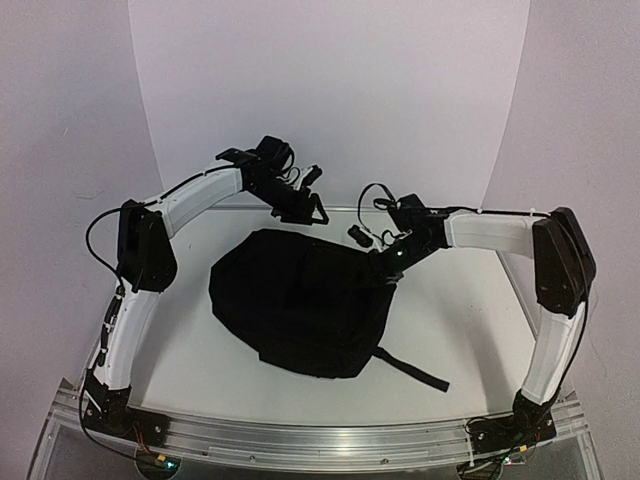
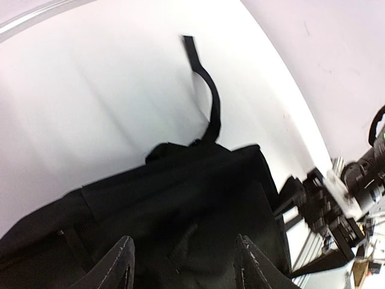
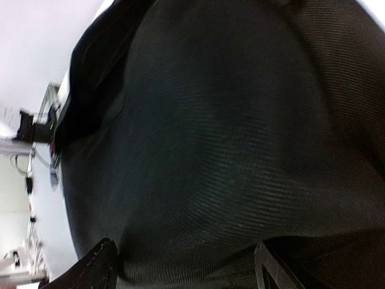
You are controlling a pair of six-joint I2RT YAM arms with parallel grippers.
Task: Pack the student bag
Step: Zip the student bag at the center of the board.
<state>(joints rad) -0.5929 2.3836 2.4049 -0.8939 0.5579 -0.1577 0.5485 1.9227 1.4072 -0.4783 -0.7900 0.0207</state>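
The student bag [image 1: 300,305], a soft black backpack, lies flat in the middle of the table with one strap [image 1: 415,368] trailing toward the near right. My left gripper [image 1: 302,205] hovers just past the bag's far edge. In the left wrist view its fingers [image 2: 120,262] stand apart over the bag's black fabric [image 2: 192,198], nothing between them, and the strap [image 2: 207,90] curls away beyond. My right gripper [image 1: 387,262] is down at the bag's far right corner. In the right wrist view, bag fabric [image 3: 228,138] fills the frame, very close to the wide-open fingers [image 3: 99,265].
The white table [image 1: 470,330] ends at an aluminium rail [image 1: 320,440] along the near edge, where both arm bases are bolted. A white backdrop rises behind. The right arm's wrist [image 2: 355,180] shows at the right of the left wrist view.
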